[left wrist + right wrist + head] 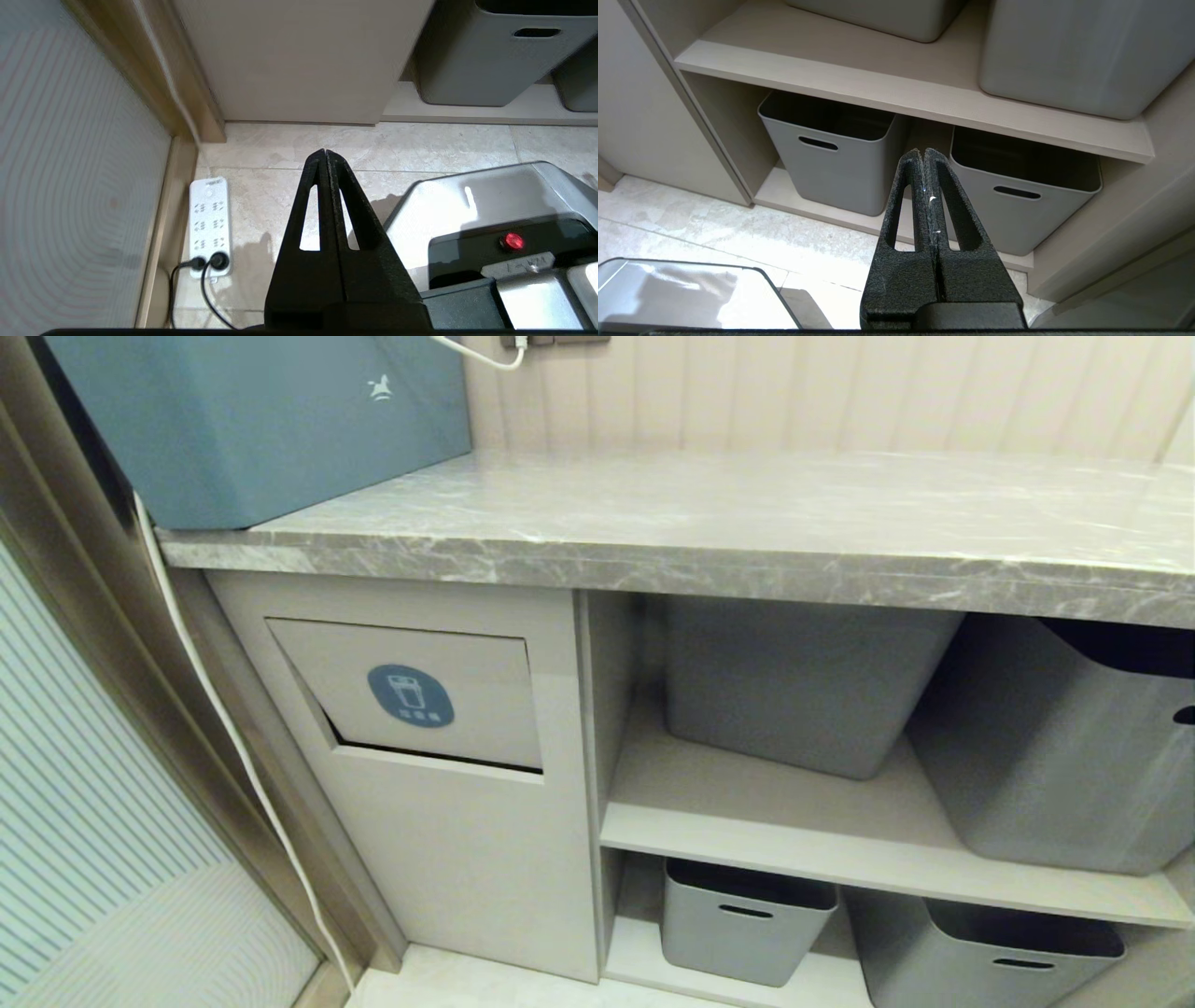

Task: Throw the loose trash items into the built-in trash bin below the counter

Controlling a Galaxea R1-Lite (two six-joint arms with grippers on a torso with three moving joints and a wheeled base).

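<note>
Both arms are hanging low in front of the cabinet, out of the head camera's sight, and neither is carrying anything. The left gripper (pixel 325 154) is pointing down over the pale floor tiles (pixel 289 154), its black fingers pressed together with nothing between them. Ahead of its tips is standing the plain beige base of the cabinet; off to one side, against the door frame, a white power strip (pixel 210 226) is lying with two black plugs in it, probably feeding the white cable (pixel 215 709) that is running up beside the cabinet.

The right gripper (pixel 923 153) is closed and empty too, aiming toward the lower shelf, where two open grey storage tubs (pixel 831 158) are sitting just beyond its tips, with two more on the shelf board (pixel 901 93) above.

The built-in trash bin (pixel 415 695) is up above both grippers, under the marble counter (pixel 747 513). Its flap with the blue oval sticker (pixel 411 695) is sitting slightly ajar, showing a dark gap along its lower edge.

I am not seeing any cardboard scraps anywhere: not on the counter, floor or shelves. A teal box-like unit (pixel 261 420) is occupying the counter's far end. My guess is the scraps have already gone in and the arms are parked.
</note>
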